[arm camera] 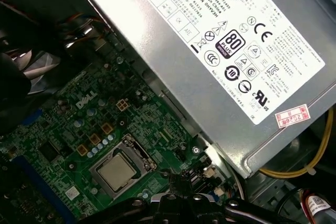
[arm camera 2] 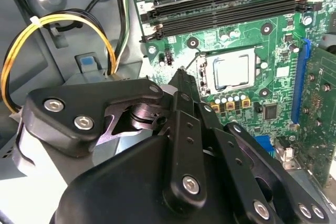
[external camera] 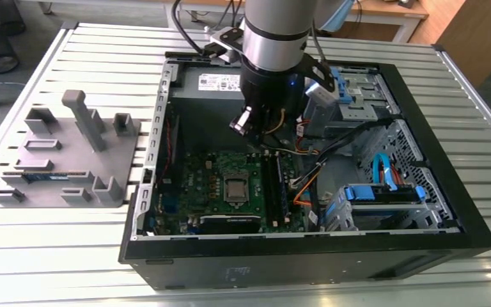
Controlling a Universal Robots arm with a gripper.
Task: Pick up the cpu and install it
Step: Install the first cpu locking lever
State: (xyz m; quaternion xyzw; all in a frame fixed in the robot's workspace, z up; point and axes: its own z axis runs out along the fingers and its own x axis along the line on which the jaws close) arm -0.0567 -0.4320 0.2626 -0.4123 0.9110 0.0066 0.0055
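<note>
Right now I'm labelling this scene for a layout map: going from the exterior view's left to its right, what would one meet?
Grey fixture block on the slatted table → left wall of the computer case → cpu in its socket on the green motherboard → blue drive bracket → case's right wall.

Lighting's pretty even from where I'm driving this, looks like soft overhead room light. In the exterior view the slatted table (external camera: pixel 49 256) comes out bright, almost washed, while the inside of the computer case (external camera: pixel 450 192) sits in shadow under the arm. In the second wrist view the gripper linkage (arm camera 2: pixel 178 145) is close and a bit soft, board behind is sharp. In the first wrist view the power supply (arm camera: pixel 226 51) catches mild glare and one corner goes nearly black
</note>
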